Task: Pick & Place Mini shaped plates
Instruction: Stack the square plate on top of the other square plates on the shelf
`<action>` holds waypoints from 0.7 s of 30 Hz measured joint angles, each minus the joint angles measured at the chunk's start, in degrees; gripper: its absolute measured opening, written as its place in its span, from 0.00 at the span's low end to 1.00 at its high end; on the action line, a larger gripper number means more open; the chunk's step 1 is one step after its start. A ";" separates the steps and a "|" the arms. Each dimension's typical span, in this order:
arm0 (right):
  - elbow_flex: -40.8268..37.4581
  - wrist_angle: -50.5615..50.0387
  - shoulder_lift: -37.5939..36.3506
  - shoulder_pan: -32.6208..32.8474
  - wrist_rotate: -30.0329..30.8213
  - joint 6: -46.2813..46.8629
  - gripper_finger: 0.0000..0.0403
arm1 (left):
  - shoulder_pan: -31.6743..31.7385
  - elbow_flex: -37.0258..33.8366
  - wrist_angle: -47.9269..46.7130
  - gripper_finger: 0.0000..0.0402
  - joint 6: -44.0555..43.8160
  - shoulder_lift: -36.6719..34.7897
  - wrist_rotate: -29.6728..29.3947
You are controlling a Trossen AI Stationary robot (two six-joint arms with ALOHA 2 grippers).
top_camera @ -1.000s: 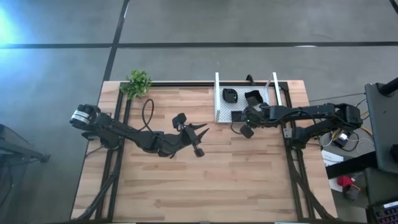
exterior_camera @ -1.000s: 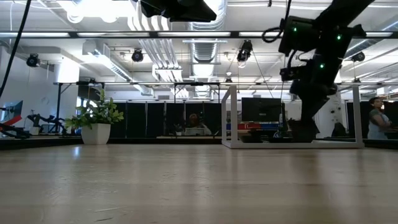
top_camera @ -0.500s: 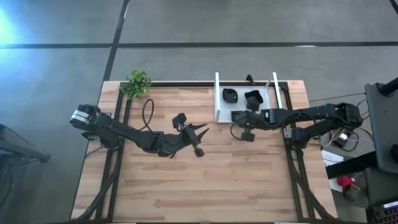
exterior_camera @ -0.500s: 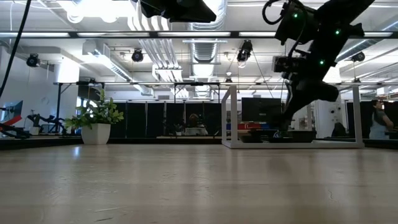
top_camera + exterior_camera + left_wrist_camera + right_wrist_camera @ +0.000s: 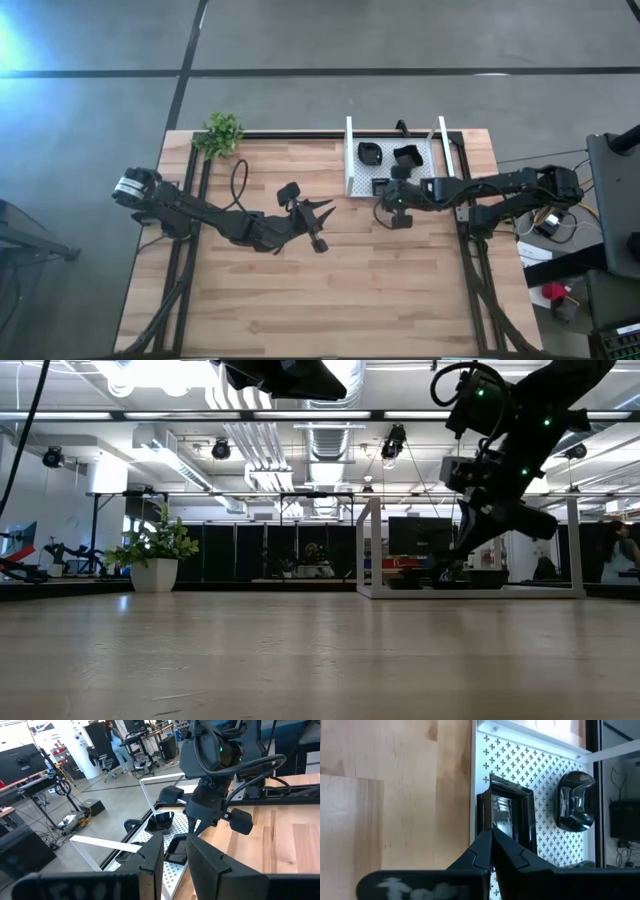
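Right gripper (image 5: 491, 851): fingers are sitting pressed together, gripping nothing, hovering over the front edge of the white tray (image 5: 357, 170) just above a square black plate (image 5: 507, 816). A rounded plate (image 5: 576, 801) is lying farther back on the tray floor, apart from the square one. Tray is sitting at the counter's (image 5: 300, 290) far edge. Left gripper (image 5: 318, 222): fingers are standing apart, empty, waiting above mid-counter, well apart from the tray. A potted plant (image 5: 221, 134) is standing at the far left corner.

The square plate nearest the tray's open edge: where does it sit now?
In the high view the square plate lies in the white tray at the table's far right, beside the wood, under the shut right gripper.
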 joint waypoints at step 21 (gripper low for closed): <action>-4.22 7.63 0.00 -0.09 2.39 -2.00 0.02 | 0.00 0.00 0.00 0.20 -1.24 0.00 0.01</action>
